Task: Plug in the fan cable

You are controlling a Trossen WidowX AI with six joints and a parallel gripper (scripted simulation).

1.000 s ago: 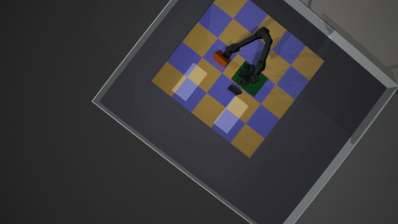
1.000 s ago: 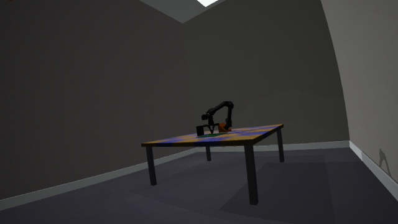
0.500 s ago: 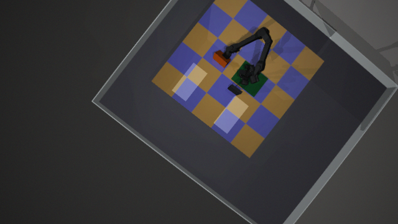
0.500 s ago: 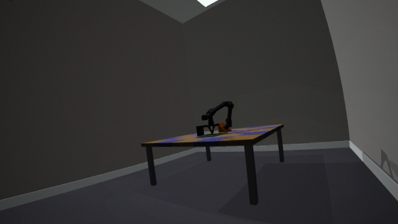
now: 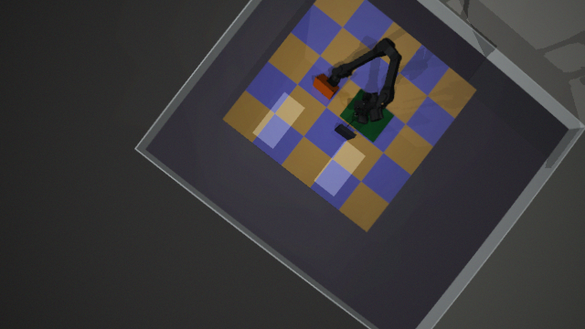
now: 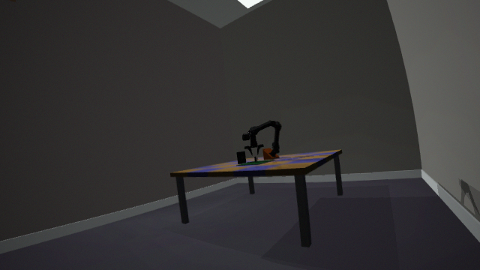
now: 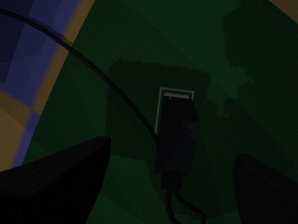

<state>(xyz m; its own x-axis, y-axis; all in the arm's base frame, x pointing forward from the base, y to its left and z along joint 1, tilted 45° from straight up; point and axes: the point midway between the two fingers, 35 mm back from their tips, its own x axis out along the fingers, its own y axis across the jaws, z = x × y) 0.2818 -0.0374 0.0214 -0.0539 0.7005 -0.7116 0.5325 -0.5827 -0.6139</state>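
Gripper (image 7: pixel 166 192) parted, holding nothing, fingers flanking the plug (image 7: pixel 176 139). Plug stands on the green board (image 7: pixel 220 43) at the white-outlined header (image 7: pixel 174 96); cable (image 7: pixel 87 63) trails away. No legible writing.

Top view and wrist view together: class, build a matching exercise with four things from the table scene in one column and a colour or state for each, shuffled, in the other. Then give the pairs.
Things:
1. board
2. block at the arm's base
3. gripper
4. plug

Descriptions:
A. orange
B. open, fingers either side of the plug, apart from it
C. green
D. dark, standing on the white-outlined header

Pairs: 1-C, 2-A, 3-B, 4-D
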